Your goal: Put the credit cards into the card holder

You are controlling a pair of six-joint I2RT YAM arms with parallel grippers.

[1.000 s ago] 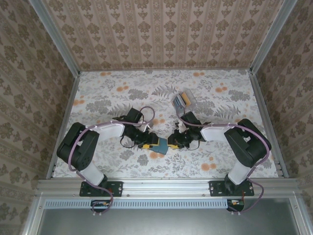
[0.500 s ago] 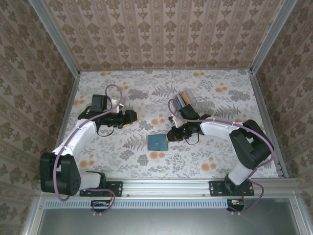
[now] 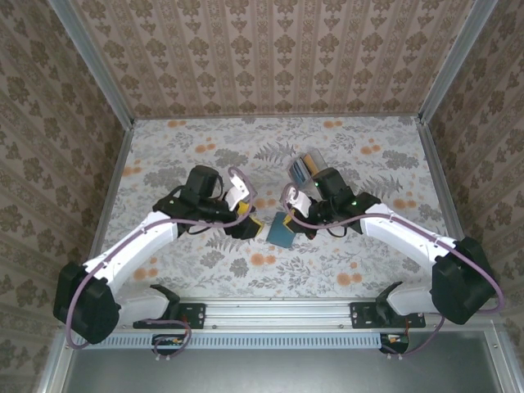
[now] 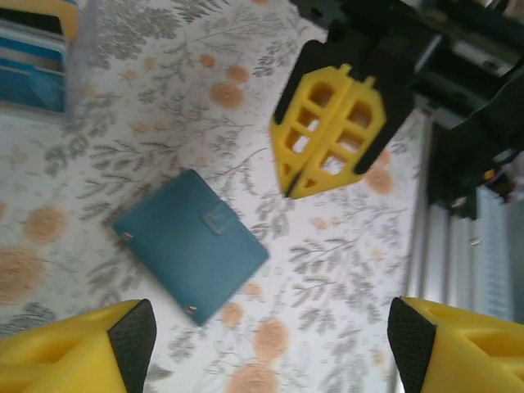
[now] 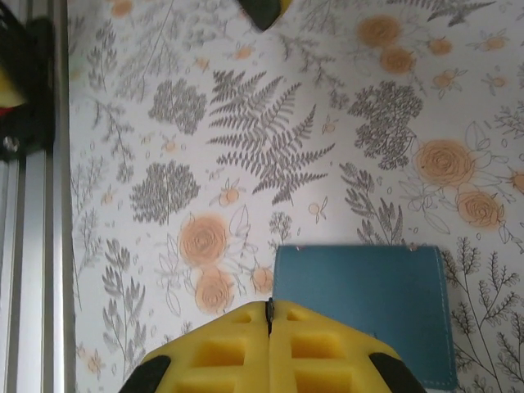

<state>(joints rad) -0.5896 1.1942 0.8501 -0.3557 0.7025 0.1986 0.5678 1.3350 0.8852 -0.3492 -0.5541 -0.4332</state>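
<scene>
The card holder [image 3: 282, 232] lies on the table [image 3: 393, 155] at the centre of the top view, with the left gripper [image 3: 257, 225] just left of it and the right gripper [image 3: 296, 221] just right. The credit cards [image 3: 304, 169] sit above it in the frame, farther back.

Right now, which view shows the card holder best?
Left wrist: the card holder lies whole, closed and unobstructed. Right wrist hides one corner behind the right gripper; top external shows it small.

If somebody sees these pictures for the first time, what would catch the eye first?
The teal card holder lies closed on the flowered table, in the middle between both arms. Close to it the right gripper has its yellow jaws shut, while the left gripper has its jaws wide open. The striped credit cards are farther back.
</scene>
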